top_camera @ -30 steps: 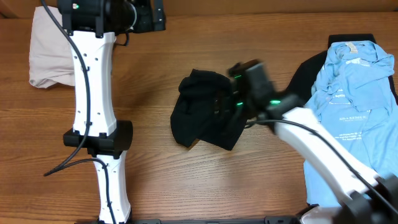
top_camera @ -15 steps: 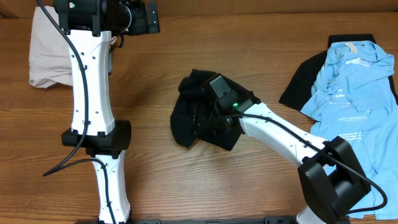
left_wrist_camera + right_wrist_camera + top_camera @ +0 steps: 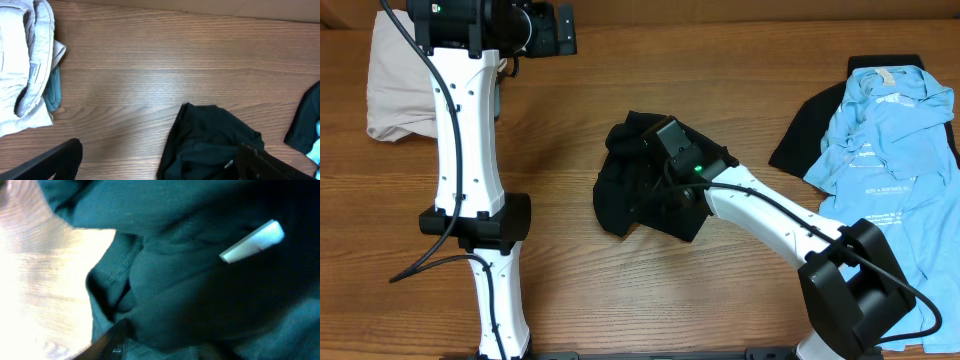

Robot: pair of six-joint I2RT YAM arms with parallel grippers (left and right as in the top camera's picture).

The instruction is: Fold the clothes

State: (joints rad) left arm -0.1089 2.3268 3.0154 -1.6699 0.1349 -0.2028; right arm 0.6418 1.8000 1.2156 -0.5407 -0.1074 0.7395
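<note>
A crumpled black garment (image 3: 630, 195) lies mid-table; it also shows in the left wrist view (image 3: 210, 142). My right gripper (image 3: 665, 185) is pushed into it, and the cloth hides the fingers from above. In the right wrist view the black cloth (image 3: 190, 285) with a white tag (image 3: 252, 242) fills the frame, bunched against both visible fingertips of the right gripper (image 3: 165, 342). My left gripper (image 3: 548, 30) hovers open and empty at the far left; its fingers (image 3: 160, 149) are wide apart. Light-blue T-shirts (image 3: 885, 130) lie at the right. Beige trousers (image 3: 395, 85) lie at the far left.
Another black garment (image 3: 800, 135) lies under the blue shirts, and its edge shows in the left wrist view (image 3: 305, 120). The beige trousers (image 3: 25, 65) cover a teal scrap (image 3: 52, 92). Bare wooden table (image 3: 570, 130) separates the piles.
From one second ago my right arm swung left and settled onto the black garment; it has hardly moved in the last half second. The left arm shifted slightly left.
</note>
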